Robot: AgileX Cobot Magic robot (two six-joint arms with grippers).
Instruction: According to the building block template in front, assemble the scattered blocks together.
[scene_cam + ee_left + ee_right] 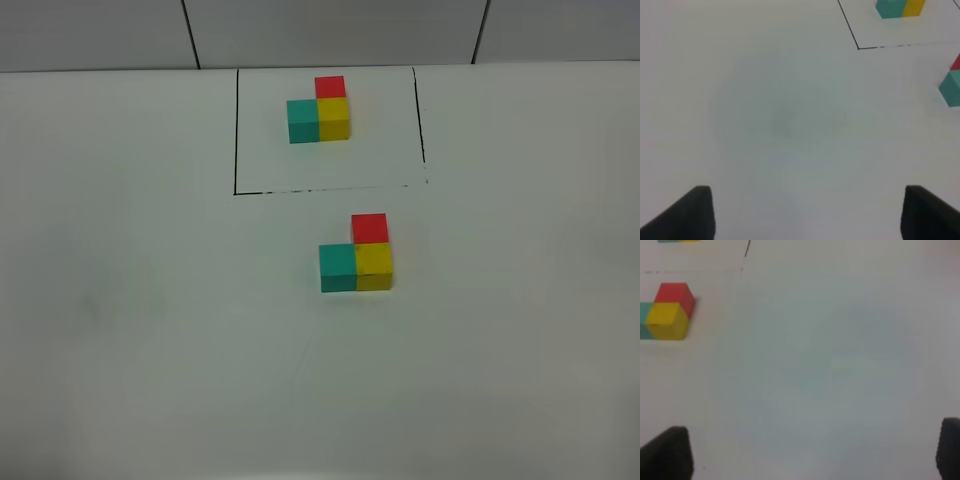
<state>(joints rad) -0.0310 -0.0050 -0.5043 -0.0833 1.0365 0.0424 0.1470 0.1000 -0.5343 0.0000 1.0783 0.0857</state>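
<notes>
Scattered blocks joined in an L, template behind, left hand and right hand spread, empty.

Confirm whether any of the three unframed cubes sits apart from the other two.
No: in the exterior high view the teal cube, yellow cube and red cube sit joined in an L.

My fingers: wide apart, holding nothing.
Table: white.
Black line: around teal and yellow blocks.
</notes>
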